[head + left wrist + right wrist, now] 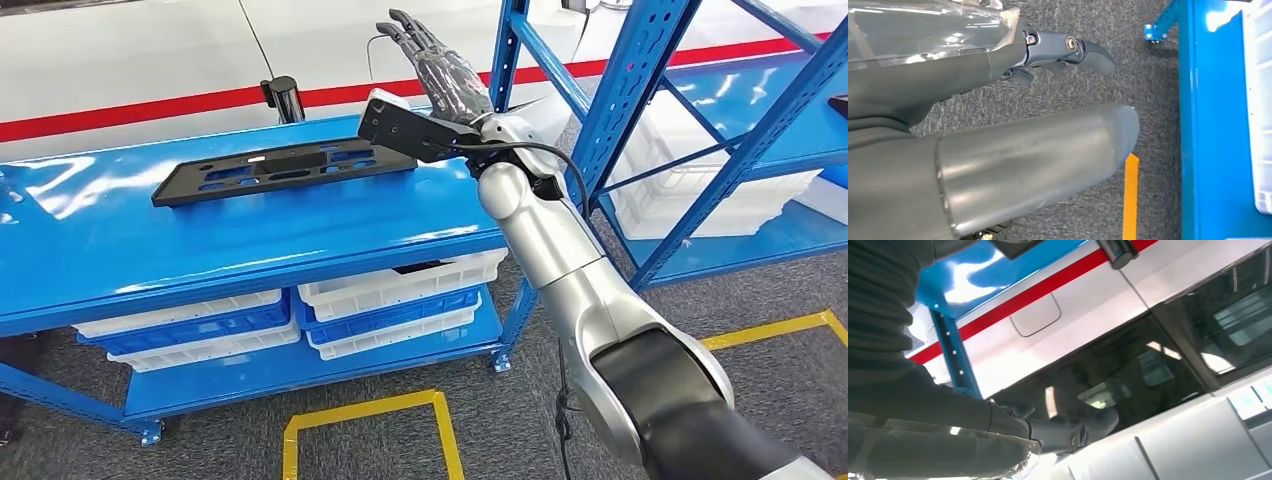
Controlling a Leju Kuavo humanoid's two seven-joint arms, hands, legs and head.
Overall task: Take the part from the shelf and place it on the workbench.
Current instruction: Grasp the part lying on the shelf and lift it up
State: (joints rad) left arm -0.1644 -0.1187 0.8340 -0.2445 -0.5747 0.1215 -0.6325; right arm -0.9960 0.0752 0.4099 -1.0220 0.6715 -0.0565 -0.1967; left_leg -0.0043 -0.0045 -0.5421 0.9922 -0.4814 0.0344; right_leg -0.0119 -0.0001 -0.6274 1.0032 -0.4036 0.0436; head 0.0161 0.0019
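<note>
On the workbench (250, 235), black part (280, 170); right hand (440, 70) raised, fingers spread, empty.

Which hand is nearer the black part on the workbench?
Right. The right hand is raised, open, just past the black part's end. The left hand hangs low over the carpet.
</note>
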